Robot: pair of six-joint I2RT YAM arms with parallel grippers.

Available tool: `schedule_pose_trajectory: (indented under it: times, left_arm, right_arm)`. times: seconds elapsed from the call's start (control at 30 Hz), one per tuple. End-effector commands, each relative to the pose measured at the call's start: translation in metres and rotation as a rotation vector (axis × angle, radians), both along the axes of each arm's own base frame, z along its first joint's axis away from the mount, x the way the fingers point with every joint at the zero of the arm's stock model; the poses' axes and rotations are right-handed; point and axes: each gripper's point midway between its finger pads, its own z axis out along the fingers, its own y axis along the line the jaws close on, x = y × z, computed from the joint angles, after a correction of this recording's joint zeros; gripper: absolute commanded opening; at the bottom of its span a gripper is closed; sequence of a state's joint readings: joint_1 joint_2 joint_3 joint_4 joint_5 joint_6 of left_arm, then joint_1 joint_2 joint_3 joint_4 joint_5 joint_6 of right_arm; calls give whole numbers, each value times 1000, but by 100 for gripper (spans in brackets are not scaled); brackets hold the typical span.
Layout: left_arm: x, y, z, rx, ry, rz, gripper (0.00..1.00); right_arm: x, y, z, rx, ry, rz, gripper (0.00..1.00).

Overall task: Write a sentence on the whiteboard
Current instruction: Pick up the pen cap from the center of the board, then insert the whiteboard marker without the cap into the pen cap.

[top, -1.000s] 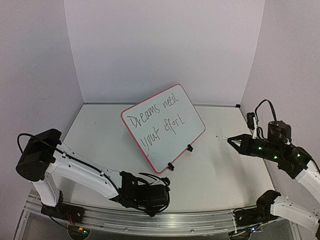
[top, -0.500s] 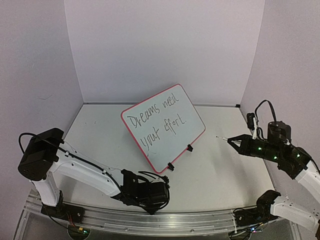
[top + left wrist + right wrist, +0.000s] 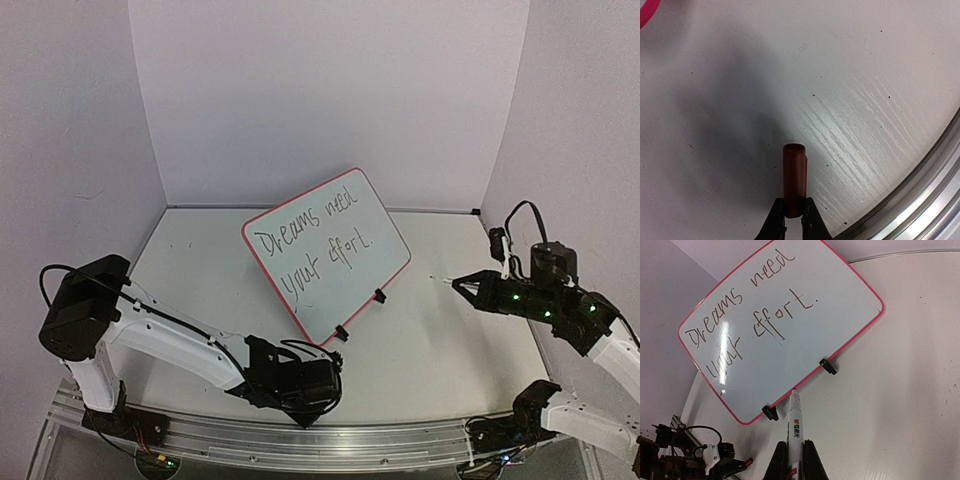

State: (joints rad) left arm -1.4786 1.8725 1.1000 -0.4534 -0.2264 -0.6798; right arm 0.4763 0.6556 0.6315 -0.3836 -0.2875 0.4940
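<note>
L gripper (image 3: pixel 793 214) pinched cap (image 3: pixel 794 172), 6 o'clock of whiteboard (image 3: pixel 340 300) | R gripper (image 3: pixel 795 446) clamped uncapped marker (image 3: pixel 794 417), 3 o'clock | risk was recap misalign, tip smudging text

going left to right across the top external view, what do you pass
left arm's black joint housing → whiteboard → marker → right gripper holding it

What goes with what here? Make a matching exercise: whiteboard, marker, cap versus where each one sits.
Things:
1. whiteboard
2. marker
3. brown cap

States:
a. clamped in the left gripper, over the table
b. standing on black clip feet, sentence written on it
c. clamped in the right gripper, tip toward the board's lower edge

Pairs: 1-b, 2-c, 3-a
</note>
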Motion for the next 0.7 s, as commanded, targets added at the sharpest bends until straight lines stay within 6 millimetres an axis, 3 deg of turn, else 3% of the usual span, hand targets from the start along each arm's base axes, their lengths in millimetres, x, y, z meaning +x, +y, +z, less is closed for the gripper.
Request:
schedule_pose_trajectory:
  times: [0.0,0.13,0.3,0.5,0.67]
  left_arm:
    - [6,-7,8,-6,-23,-27,0]
    - [17,-9,29,-53,-103,-54,0]
    - [28,-2,46,-157,-176,-99,0]
    - [17,-11,89,-413,-203,-288,0]
    - [16,-10,99,-455,-208,-371,0]
  right_arm:
    - [-3,12,-5,8,26,73,0]
    - [-7,34,-18,13,116,202,0]
    - [-18,69,-15,85,198,421,0]
    - [-27,101,-10,210,308,641,0]
    - [-32,112,-3,285,373,733,0]
